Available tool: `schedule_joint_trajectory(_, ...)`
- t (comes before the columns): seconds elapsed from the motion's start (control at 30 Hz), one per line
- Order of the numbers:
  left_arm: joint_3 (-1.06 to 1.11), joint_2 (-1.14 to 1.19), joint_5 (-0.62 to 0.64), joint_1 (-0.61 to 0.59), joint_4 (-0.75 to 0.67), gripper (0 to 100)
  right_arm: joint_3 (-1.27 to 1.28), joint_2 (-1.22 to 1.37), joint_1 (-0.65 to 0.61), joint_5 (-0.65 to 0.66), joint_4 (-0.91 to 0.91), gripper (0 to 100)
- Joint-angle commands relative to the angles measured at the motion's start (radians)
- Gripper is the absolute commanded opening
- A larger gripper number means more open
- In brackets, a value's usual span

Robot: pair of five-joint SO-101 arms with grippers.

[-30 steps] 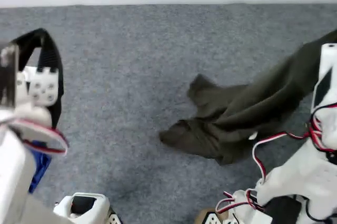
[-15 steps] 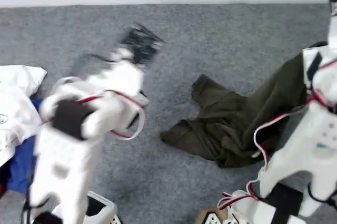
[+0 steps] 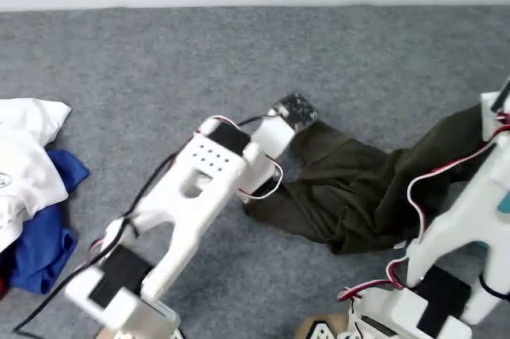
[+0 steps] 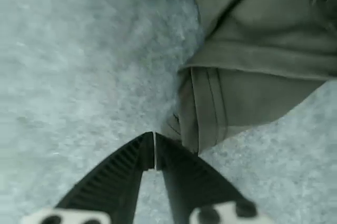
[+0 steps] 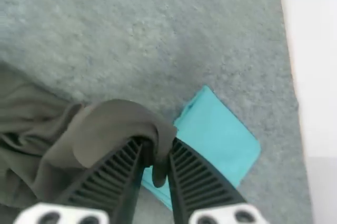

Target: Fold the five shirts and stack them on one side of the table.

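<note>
A: What has moved?
B: The left arm has swung in from the left edge of the counter (image 3: 159, 76) to its middle. The left gripper (image 4: 154, 142) now sits just beside the hemmed end of the olive shirt (image 3: 358, 187).
A: Its fingers (image 4: 121, 174)?
B: Together, tips touching, nothing between them.
A: And the right gripper (image 5: 155, 147)?
B: Clamped on a fold of the olive shirt, above a teal cloth (image 5: 218, 134) lying flat.
A: Where's the shirt?
B: Crumpled, stretching from mid-counter towards the right arm.
A: Others?
B: A white shirt (image 3: 24, 163) and a blue shirt (image 3: 40, 243) are heaped at the left edge, well apart from it.
</note>
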Motion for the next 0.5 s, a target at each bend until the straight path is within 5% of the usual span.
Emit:
schedule_joint_trajectory(0.0,-0.082,0.077,-0.011,0.006,0.012,11,-0.006,-0.012,0.039,0.044,0.027,4.8)
schedule_joint_trajectory(0.23,-0.229,0.110,-0.025,0.107,0.094,17,-0.011,-0.013,0.168,0.051,0.077,21.7)
schedule_joint_trajectory(0.47,-0.243,0.118,-0.051,0.226,0.020,19,-0.011,-0.045,0.294,0.051,0.077,24.0)
